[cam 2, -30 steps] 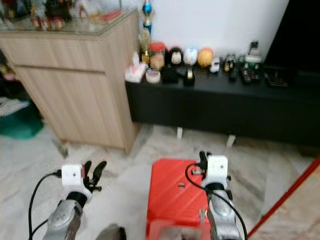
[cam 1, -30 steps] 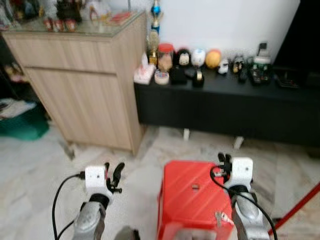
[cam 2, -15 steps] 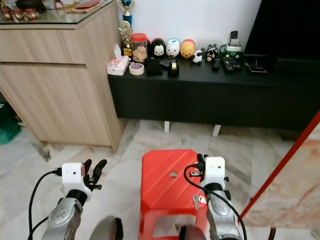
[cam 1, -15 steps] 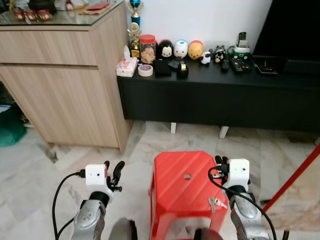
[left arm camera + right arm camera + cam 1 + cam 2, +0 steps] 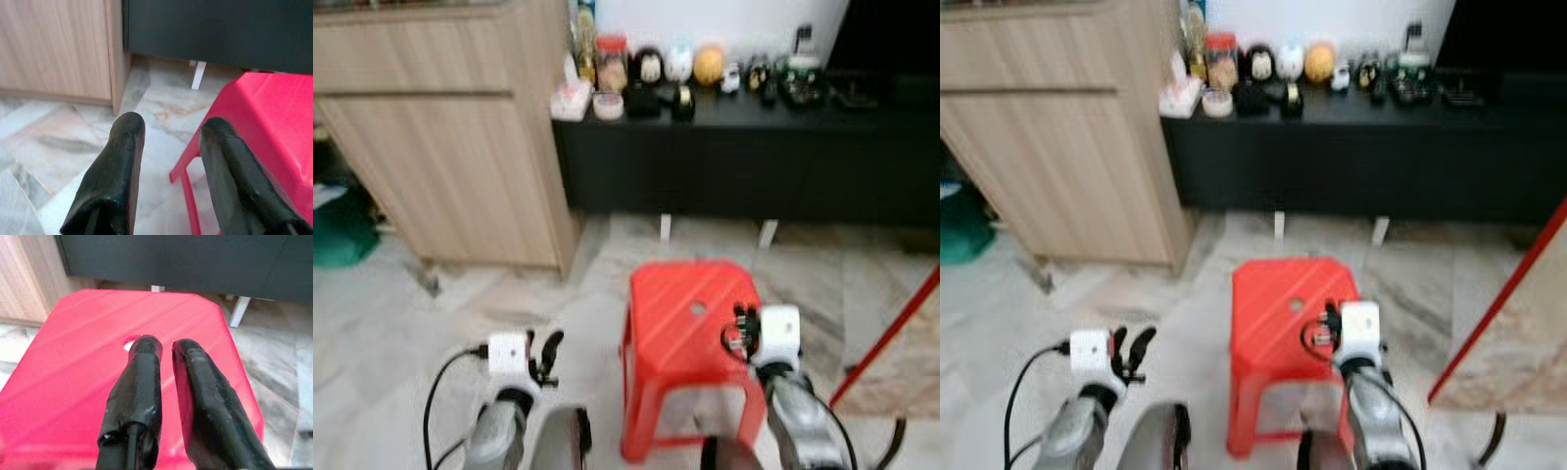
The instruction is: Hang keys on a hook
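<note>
A red plastic stool (image 5: 685,304) stands on the marble floor right in front of me. My right gripper (image 5: 740,331) hovers over the stool's front right part, and its wrist hides that corner. In the right wrist view its two black fingers (image 5: 144,362) stand close together over the red top (image 5: 73,357), near the small centre hole, with nothing between them. My left gripper (image 5: 540,352) hangs over bare floor left of the stool, its fingers (image 5: 124,142) apart and empty, the stool's edge (image 5: 264,112) beside them. The head views are blurred.
A wooden cabinet (image 5: 450,127) stands at the back left. Next to it runs a low black console (image 5: 754,157) with small figurines (image 5: 651,69) and jars on top. A red-edged slab (image 5: 891,343) leans at the right. Something green (image 5: 342,235) lies at the far left.
The whole view has shifted and blurred, so the camera moved; the stool now sits higher in the picture. The keys seen on its front right corner are now behind my right wrist.
</note>
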### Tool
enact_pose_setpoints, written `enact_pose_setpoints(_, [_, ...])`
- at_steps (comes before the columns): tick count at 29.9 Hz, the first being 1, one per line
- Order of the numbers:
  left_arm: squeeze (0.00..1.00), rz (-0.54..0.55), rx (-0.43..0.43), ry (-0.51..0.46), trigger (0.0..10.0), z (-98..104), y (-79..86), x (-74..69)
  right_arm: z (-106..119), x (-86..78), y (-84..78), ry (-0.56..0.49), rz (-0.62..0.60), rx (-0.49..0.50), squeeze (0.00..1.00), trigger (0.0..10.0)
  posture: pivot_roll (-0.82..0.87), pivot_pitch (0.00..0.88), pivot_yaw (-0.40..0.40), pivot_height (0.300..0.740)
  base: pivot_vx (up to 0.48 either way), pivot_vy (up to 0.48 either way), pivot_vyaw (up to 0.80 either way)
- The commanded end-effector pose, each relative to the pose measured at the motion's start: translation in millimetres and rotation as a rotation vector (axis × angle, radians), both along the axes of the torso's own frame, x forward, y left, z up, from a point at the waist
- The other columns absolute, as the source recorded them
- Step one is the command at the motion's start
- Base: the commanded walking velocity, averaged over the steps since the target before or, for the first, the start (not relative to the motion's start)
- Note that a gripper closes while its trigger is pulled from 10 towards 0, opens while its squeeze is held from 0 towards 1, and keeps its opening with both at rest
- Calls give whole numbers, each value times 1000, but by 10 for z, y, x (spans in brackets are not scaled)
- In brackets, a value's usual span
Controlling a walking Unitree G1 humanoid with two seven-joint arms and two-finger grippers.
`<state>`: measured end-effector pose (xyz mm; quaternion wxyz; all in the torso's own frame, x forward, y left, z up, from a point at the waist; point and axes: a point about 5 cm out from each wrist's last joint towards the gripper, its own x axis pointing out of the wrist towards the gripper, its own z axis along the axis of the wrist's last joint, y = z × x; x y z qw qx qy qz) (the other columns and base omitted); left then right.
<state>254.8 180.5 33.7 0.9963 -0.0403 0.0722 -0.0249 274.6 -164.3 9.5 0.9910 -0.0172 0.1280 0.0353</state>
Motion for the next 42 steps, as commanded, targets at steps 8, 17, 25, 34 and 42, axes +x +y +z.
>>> enact_pose_setpoints(8, [0, -17, -7, -25, 10000, 63, -62, 52, 28, 14, -42, -14, 20, -21, 0, 10000, -20, 1, -8, 586, 0, 0, 386])
enact_pose_setpoints(17, [0, -14, -2, -35, 10000, 91, -38, 71, 33, 34, -55, -14, 7, 16, 0, 10000, -17, 0, -7, 586, 0, 0, 533])
enact_pose_setpoints(25, [0, -22, -4, -39, 10000, 96, -48, 77, 43, 47, -42, -21, 25, 1, 0, 10000, -17, 0, -6, 586, 164, 0, 87])
enact_pose_setpoints(34, [0, -28, -3, -42, 10000, 108, -53, 95, 42, 57, -64, -18, -5, 12, 0, 10000, -18, 0, -3, 586, 292, 0, 344])
enact_pose_setpoints(42, [0, -30, -2, -42, 10000, 108, -54, 96, 3, 54, -132, 13, -87, 12, 0, 10000, -15, 0, -4, 586, 295, 0, 0])
